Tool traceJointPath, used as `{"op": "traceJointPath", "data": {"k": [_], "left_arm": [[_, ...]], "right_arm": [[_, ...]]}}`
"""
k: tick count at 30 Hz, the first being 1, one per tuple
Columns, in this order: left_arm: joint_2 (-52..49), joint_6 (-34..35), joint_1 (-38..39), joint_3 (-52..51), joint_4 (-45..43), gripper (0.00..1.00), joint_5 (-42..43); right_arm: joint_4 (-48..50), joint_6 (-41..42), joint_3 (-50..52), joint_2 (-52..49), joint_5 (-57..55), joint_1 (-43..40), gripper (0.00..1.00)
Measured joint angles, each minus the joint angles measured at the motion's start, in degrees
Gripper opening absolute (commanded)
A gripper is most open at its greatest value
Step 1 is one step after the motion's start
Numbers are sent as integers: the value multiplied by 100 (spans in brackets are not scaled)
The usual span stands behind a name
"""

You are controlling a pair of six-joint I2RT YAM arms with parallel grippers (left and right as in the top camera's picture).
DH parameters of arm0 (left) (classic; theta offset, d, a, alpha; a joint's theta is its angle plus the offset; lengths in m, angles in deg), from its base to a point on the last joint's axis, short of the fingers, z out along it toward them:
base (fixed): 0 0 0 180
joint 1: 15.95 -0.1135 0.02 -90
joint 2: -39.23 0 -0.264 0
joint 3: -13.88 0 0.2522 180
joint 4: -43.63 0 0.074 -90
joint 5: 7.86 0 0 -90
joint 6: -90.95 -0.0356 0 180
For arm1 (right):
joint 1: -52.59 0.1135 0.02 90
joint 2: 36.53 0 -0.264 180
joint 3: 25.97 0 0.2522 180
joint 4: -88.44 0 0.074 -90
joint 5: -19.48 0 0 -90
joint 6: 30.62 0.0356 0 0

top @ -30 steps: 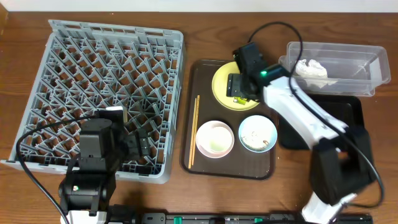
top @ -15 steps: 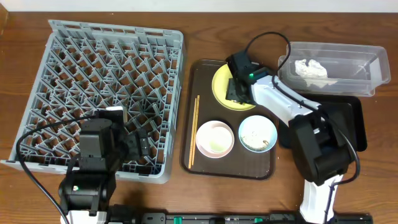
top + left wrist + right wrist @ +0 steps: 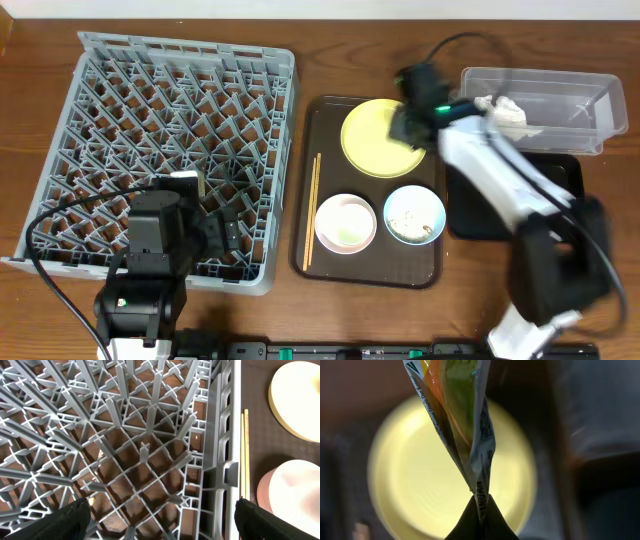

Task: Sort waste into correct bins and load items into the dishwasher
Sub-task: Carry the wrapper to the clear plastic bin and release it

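The right hand (image 3: 479,512) is clamped on 1 glossy, creased green-and-orange snack wrapper (image 3: 462,420) above the smooth round pale yellow plate (image 3: 410,485); the overhead view blurs that grip, yet shows 1 white bowl (image 3: 346,222), 1 light blue bowl (image 3: 414,215), 2 thin wooden chopsticks (image 3: 312,208) and 1 crumpled white paper (image 3: 500,110) in the clear plastic tub (image 3: 580,100); the left hand (image 3: 162,520) hangs, fingers apart, over the grey lattice dish rack (image 3: 125,450).

The right arm (image 3: 485,170) slants across the black tray (image 3: 568,168), covering its middle. The tub (image 3: 575,100) is open above, with paper (image 3: 500,108) at its left end. The wrapper (image 3: 462,425) hangs over the plate (image 3: 370,140). Pegs of the rack (image 3: 170,120) stand close; its wall parts the left gripper (image 3: 162,517) from the chopsticks (image 3: 244,455).
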Motion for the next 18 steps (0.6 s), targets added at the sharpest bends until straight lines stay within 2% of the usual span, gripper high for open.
{"op": "traceJointPath", "data": {"k": [3, 6, 8, 10, 11, 12, 14, 18], "left_arm": [[0, 0, 0, 0, 0, 92, -2], [0, 0, 0, 0, 0, 92, -2], [0, 0, 0, 0, 0, 92, -2], [0, 0, 0, 0, 0, 92, -2], [0, 0, 0, 0, 0, 92, -2], [0, 0, 0, 0, 0, 92, -2], [0, 0, 0, 0, 0, 92, -2], [0, 0, 0, 0, 0, 93, -2]], "right_arm": [[20, 42, -33, 741, -24, -708, 1], [-11, 195, -59, 894, -11, -1423, 4], [-116, 365, -59, 802, 72, -1790, 16], [-138, 522, -55, 748, 151, -2035, 51], [-136, 560, -52, 748, 186, -2133, 73], [-133, 610, -52, 748, 210, -2197, 80], [-129, 638, -52, 748, 223, -2267, 88], [-2, 229, -52, 748, 411, -2282, 91]]}}
